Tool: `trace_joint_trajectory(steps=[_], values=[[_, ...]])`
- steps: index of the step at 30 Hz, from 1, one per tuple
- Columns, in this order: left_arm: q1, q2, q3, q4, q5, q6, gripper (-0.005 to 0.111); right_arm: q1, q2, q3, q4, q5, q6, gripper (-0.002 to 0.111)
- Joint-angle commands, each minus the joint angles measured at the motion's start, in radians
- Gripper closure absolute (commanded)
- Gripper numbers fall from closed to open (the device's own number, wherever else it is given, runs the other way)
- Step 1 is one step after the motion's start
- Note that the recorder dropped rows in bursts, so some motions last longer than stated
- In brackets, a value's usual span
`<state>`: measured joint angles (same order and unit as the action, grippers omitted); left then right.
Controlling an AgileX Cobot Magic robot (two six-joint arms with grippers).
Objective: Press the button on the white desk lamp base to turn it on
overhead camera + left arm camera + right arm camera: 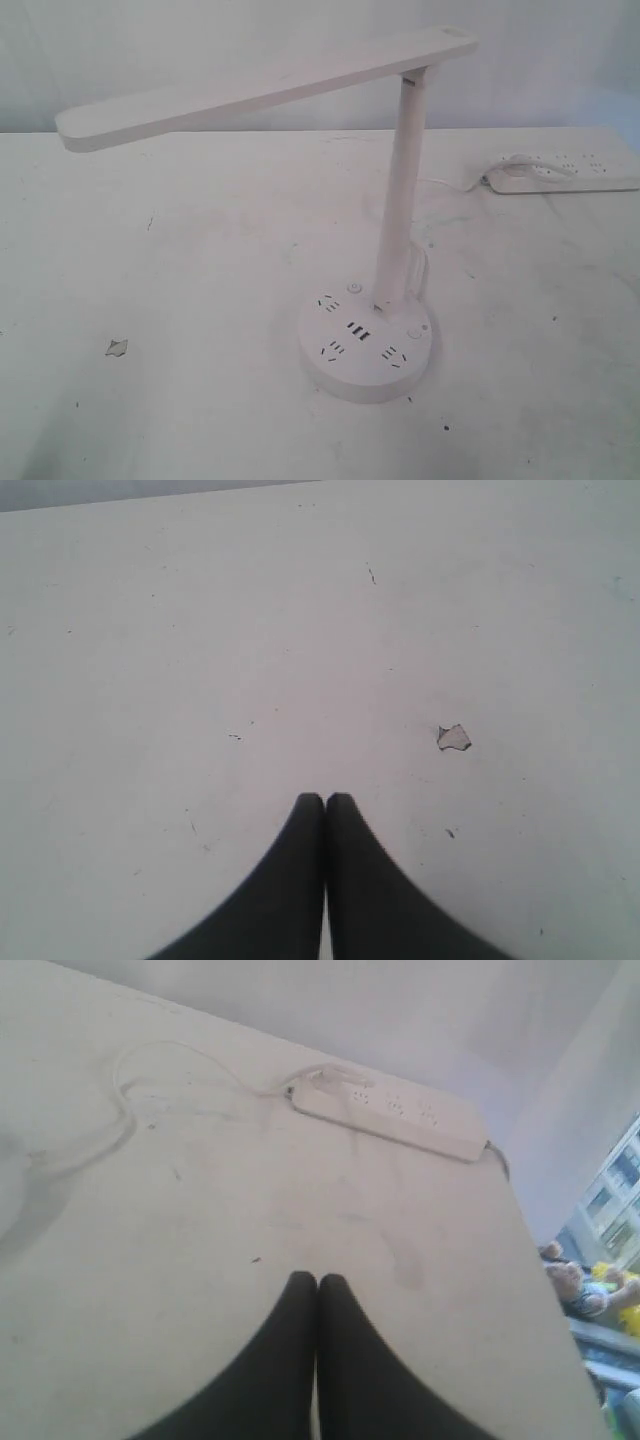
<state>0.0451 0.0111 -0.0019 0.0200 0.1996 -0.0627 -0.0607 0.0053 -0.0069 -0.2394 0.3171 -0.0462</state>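
Here the button (pixel 413 334) is sitting on the lamp base (pixel 366 345), right of the pole's foot, on the table (pixel 200 300). The left gripper (pixel 324 798) and right gripper (pixel 317 1278) are hovering clenched and empty over bare tabletop. They are to the left and right of the base, respectively.

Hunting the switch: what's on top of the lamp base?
On the white desk lamp base: three socket outlets, dark USB slots, two small buttons, the pole. Its foot covers the patch beneath.
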Motion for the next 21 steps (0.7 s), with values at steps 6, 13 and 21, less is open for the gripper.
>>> trace_joint_trajectory(steps=[6,13,21], values=[[0.002,0.001,0.002,-0.004,-0.003,0.0,0.107,0.0,-0.005,0.007,-0.099,-0.14,-0.003,0.108],[0.002,0.001,0.002,-0.004,-0.003,0.0,0.107,0.0,-0.005,0.007,-0.065,-0.485,0.19,0.108],[0.002,0.001,0.002,-0.004,-0.003,0.0,0.107,0.0,0.176,-0.027,0.257,-0.63,0.356,0.108]])
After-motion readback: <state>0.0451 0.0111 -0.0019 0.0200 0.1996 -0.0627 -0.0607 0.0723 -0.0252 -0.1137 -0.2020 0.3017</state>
